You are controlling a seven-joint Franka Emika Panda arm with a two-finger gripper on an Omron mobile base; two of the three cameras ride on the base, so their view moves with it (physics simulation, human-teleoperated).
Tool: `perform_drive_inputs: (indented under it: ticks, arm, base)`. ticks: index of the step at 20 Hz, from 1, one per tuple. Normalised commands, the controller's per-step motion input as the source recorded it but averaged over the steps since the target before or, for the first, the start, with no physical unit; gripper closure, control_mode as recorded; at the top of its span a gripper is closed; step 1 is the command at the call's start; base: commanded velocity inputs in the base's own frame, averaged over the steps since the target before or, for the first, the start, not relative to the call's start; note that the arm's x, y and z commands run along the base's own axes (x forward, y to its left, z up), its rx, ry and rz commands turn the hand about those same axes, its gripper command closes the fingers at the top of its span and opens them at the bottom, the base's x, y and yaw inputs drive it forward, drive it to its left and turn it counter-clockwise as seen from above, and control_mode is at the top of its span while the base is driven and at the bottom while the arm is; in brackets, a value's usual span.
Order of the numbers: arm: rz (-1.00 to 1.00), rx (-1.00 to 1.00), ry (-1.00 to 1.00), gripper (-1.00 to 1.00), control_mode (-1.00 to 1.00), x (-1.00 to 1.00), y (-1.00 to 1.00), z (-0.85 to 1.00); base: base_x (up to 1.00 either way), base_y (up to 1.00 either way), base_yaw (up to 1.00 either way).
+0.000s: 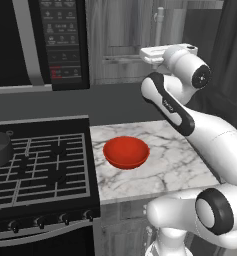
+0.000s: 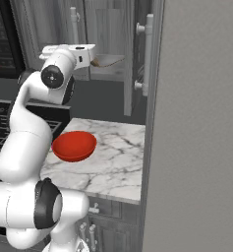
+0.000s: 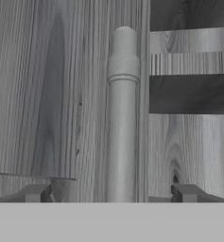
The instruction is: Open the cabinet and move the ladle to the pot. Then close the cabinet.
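Hand view: gripper point(image 3: 111, 193) spread wide, straddling the cabinet point(image 3: 47, 94) door's bar handle point(image 3: 123, 118).
Ladle point(image 2: 106, 61) lies just beyond the hand, on the shelf of the cabinet.

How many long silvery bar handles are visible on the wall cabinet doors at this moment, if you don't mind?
2. One handle is on the open right door. The other handle is on the left door behind the arm, with the gripper at it. Nothing suggests more.
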Motion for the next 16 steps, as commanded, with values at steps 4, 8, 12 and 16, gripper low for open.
perform_drive_inputs:
  ticks: [4, 8, 12, 16]
  arm:
    - [0.0, 0.0, -0.01, -1.0, -1.0, 0.28, -0.18, -0.12]
    - [0.0, 0.0, 0.0, -1.0, -1.0, 0.32, -0.19, -0.1]
    - [0.0, 0.0, 0.0, -1.0, -1.0, 0.32, -0.04, -0.13]
    - [0.0, 0.0, -0.01, 1.0, -1.0, 0.15, -0.07, -0.07]
  base:
    - [0.0, 0.0, 0.0]
    - [0.0, 0.0, 0.0]
    - [0.0, 0.0, 0.0]
    - [0.0, 0.0, 0.0]
